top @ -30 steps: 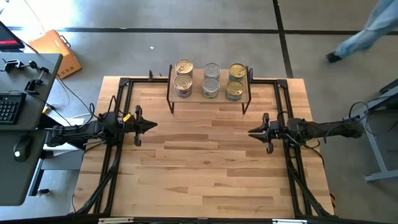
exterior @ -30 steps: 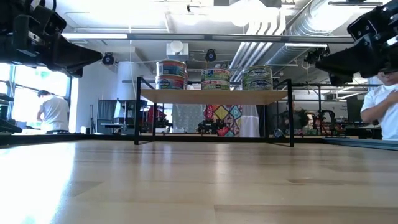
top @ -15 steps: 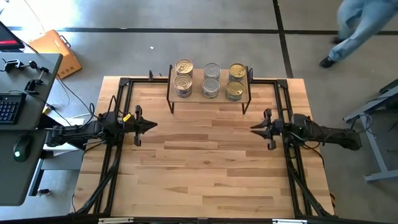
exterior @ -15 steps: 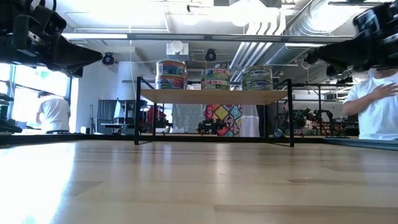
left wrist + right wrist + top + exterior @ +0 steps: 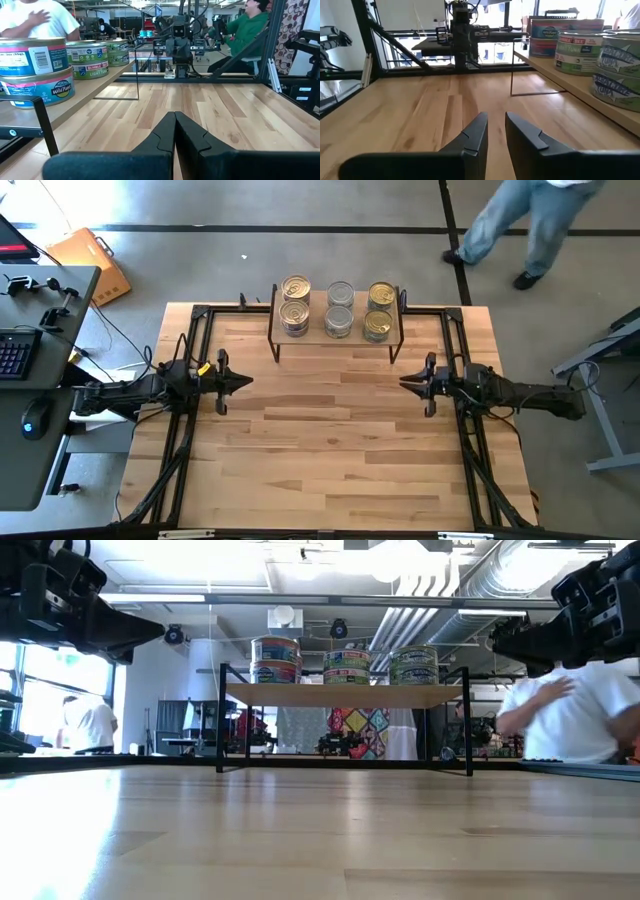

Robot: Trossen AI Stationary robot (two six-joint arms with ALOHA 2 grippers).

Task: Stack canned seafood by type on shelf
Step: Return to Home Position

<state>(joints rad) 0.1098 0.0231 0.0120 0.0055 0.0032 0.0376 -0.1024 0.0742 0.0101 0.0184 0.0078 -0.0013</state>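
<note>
Hovering over the desk (image 5: 330,450), my left claw (image 5: 243,381) is pinched tight and my right claw (image 5: 405,386) is narrowly parted, with the tuna cans (image 5: 296,305) stacked two high on the shelf (image 5: 345,695) beyond and between them.

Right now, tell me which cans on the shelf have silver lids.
The middle cans on the shelf: their lids are grey-silver, while the left cans and right cans have gold lids.

The wooden bench (image 5: 330,450) carries the shelf (image 5: 317,320) at the middle of its far edge. Canned seafood (image 5: 339,322) stands on the shelf in three columns: gold lids at both ends, silver between.
</note>
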